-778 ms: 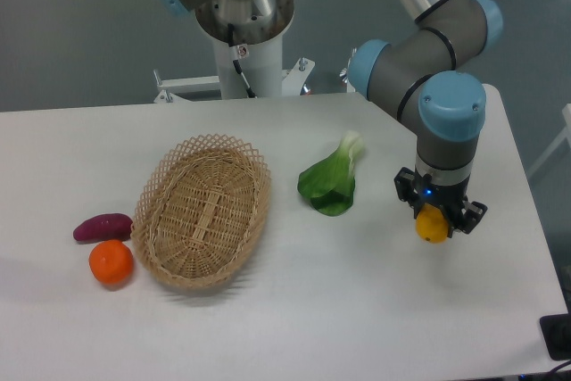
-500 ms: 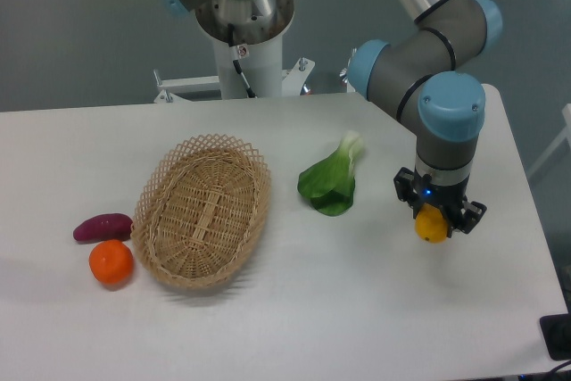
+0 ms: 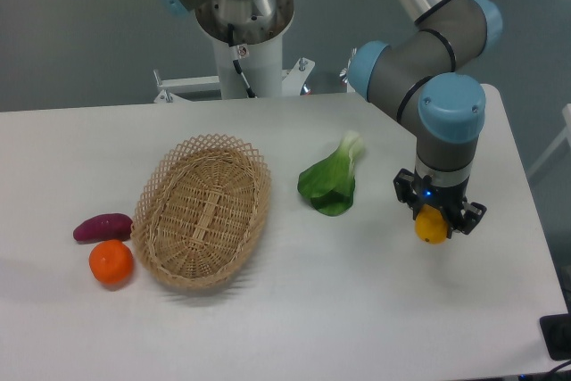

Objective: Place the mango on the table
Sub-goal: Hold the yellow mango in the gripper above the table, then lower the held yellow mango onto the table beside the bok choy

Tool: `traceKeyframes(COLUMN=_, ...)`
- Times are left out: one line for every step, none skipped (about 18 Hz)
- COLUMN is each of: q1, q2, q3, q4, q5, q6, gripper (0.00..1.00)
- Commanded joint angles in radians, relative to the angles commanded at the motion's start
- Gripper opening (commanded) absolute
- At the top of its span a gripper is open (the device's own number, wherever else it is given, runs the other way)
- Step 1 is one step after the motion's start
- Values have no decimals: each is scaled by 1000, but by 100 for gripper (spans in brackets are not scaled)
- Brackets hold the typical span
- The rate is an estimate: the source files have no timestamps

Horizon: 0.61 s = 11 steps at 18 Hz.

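The mango (image 3: 432,227) shows as a yellow-orange lump between the black fingers of my gripper (image 3: 434,223), at the right side of the white table (image 3: 357,310). The gripper points straight down and is shut on the mango, whose upper part is hidden by the gripper body. The mango's lower end is well clear of the tabletop; it does not touch.
A leafy green vegetable (image 3: 330,182) lies just left of the gripper. An oval wicker basket (image 3: 203,210) stands left of centre, with a purple sweet potato (image 3: 103,226) and an orange tangerine (image 3: 111,261) beside it. The table's right edge is near the gripper.
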Motion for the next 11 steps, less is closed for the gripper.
traceKeyframes(q1=6, q2=2, q3=-12, q4=3, q5=-2, q6=2, gripper=34)
traceKeyframes(q1=8, q2=3, q3=-23, q4=8, q5=0, q6=2, gripper=34)
traceKeyframes(q1=9, q2=3, q3=-37, q4=12, q5=1, q6=2, gripper=34)
traceKeyframes(q1=9, q2=5, q3=-46, q4=14, q5=0, q6=2, gripper=34)
traceKeyframes(q1=9, q2=5, q3=-52, q4=14, q5=0, q6=0, gripper=34)
traceKeyframes(q1=8, q2=3, q3=-58, q4=20, q5=1, q6=-2, gripper=34)
traceKeyframes(q1=5, q2=-1, q3=-64, q4=35, q5=6, q6=-5, gripper=34)
traceKeyframes(q1=2, q2=-5, q3=-80, q4=58, q5=8, q6=-17, gripper=34)
traceKeyframes(q1=-1, q2=-9, q3=-95, q4=89, q5=11, q6=-40, gripper=34)
traceKeyframes(q1=-6, q2=-12, q3=-110, q4=116, q5=12, q6=-66, gripper=34)
traceKeyframes(q1=-11, q2=-21, q3=-118, q4=129, q5=12, q6=-83, gripper=34)
